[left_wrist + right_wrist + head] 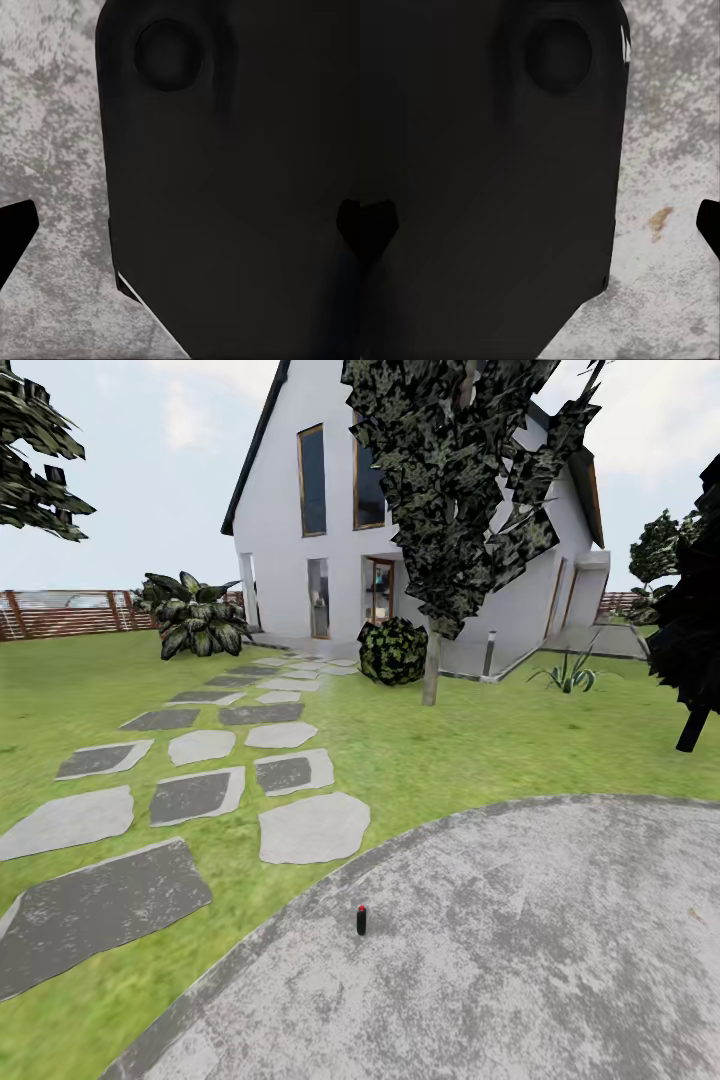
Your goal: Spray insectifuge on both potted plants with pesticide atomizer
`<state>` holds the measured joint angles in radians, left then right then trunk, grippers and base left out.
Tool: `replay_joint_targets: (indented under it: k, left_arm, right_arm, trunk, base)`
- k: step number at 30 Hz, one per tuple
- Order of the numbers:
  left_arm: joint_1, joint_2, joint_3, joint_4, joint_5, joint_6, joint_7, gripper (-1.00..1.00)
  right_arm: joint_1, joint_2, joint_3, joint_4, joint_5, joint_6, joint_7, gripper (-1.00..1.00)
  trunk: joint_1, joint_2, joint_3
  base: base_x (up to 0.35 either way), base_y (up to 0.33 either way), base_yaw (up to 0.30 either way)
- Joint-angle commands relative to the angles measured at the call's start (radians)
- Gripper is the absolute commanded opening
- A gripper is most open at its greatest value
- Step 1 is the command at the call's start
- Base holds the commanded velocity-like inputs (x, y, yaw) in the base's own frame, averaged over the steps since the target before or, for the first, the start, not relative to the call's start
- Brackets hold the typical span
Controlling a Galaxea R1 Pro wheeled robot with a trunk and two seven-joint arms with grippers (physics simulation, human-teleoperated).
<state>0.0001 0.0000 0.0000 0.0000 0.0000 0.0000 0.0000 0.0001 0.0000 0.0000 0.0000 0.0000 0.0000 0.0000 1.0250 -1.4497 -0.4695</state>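
Currently the pesticide atomizer (pixel 361 920) stands upright on the grey patio (pixel 520 950) near its edge, well ahead. Both grippers' fingertips sit wide apart, empty. Risk: tiny bottle, a careless approach could topple it.

Near the front edge of the stone patio (pixel 520 940), towards its left: the spray bottle (pixel 361 920), upright, alone. Left of the patio, across the lawn (pixel 480 745): a path of stepping stones (pixel 200 794) running back to the house (pixel 330 510). Left of the path's far end, before the fence (pixel 60 612): a broad-leaved plant (pixel 192 615). At the foot of the house: a round bush (pixel 392 651), just right of it a tree (pixel 432 660), further right a lamp post (pixel 489 654), then a spiky plant (pixel 568 675). Below both wrists: patio stone, partly hidden by the robot's body (pixel 232 195).
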Motion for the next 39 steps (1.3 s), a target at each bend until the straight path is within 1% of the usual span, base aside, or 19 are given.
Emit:
replay_joint_targets:
  k: [1,6,7,12,17,22,24,30,33,34,35,38,39]
  left_arm:
    - [0.000,-0.002,0.002,0.002,0.006,-0.002,0.002,1.00]
    - [0.000,-0.002,0.001,0.002,0.003,-0.002,0.002,1.00]
    - [0.000,-0.002,0.001,0.001,0.002,-0.002,0.002,1.00]
    - [0.000,-0.002,0.002,-0.001,0.002,-0.003,0.001,1.00]
    - [-0.003,-0.001,-0.002,-0.008,-0.001,-0.004,0.001,1.00]
    - [-0.005,0.011,-0.004,-0.036,-0.003,-0.005,0.001,1.00]
    - [-0.006,0.018,-0.004,-0.047,-0.004,-0.005,0.001,1.00]
    - [-0.015,0.029,-0.003,-0.081,-0.005,-0.005,0.002,1.00]
    - [-0.033,0.038,-0.004,-0.098,-0.008,-0.013,0.002,1.00]
    - [-0.045,0.040,-0.004,-0.215,-0.009,-0.021,0.002,1.00]
    - [-0.055,0.047,-0.004,-0.220,-0.010,-0.062,0.002,1.00]
    - [-0.071,0.056,-0.001,-0.226,-0.006,-0.184,0.003,1.00]
    - [-0.075,0.057,-0.001,-0.227,-0.006,-0.198,0.003,1.00]
  right_arm:
    - [-0.002,0.006,0.001,-0.006,0.003,-0.003,-0.006,1.00]
    - [-0.002,0.034,0.004,-0.028,0.004,-0.003,-0.006,1.00]
    - [-0.002,0.036,0.004,-0.030,0.004,-0.003,-0.005,1.00]
    - [-0.002,0.038,0.004,-0.032,0.005,-0.004,-0.005,1.00]
    - [-0.002,0.032,0.002,-0.048,0.005,-0.010,-0.005,1.00]
    - [-0.002,0.029,0.002,-0.076,0.005,-0.038,-0.006,1.00]
    - [-0.002,0.022,0.002,-0.087,0.005,-0.049,-0.006,1.00]
    - [-0.002,-0.012,-0.003,-0.121,0.003,-0.083,-0.006,1.00]
    - [-0.002,-0.029,-0.005,-0.138,0.003,-0.100,-0.006,1.00]
    - [-0.002,-0.058,-0.006,-0.322,0.003,-0.237,-0.006,1.00]
    - [-0.003,-0.063,-0.006,-0.353,0.002,-0.244,-0.006,1.00]
    - [-0.006,-0.069,-0.007,-0.415,0.002,-0.275,-0.006,1.00]
    - [-0.007,-0.069,-0.007,-0.426,0.002,-0.283,-0.006,1.00]
  trunk:
    - [0.000,0.000,0.000]
    - [0.000,0.000,0.000]
    - [0.000,0.000,0.000]
    - [0.000,0.000,0.000]
    - [0.000,0.000,0.000]
    - [0.000,0.000,0.000]
    - [0.000,0.000,0.000]
    - [0.000,0.000,0.000]
    - [0.000,0.000,0.000]
    - [0.000,0.000,0.000]
    - [0.000,0.000,0.000]
    - [0.000,0.000,0.000]
    - [0.000,0.000,0.000]
  base:
    - [0.000,0.000,0.000]
    - [0.000,0.000,0.000]
    - [0.000,0.000,0.000]
    - [0.000,0.000,0.000]
    - [0.000,0.000,0.000]
    - [0.000,0.000,0.000]
    - [0.000,0.000,0.000]
    - [0.000,0.000,0.000]
    - [0.000,0.000,0.000]
    - [0.000,0.000,0.000]
    - [0.000,0.000,0.000]
    - [0.000,0.000,0.000]
    - [0.000,0.000,0.000]
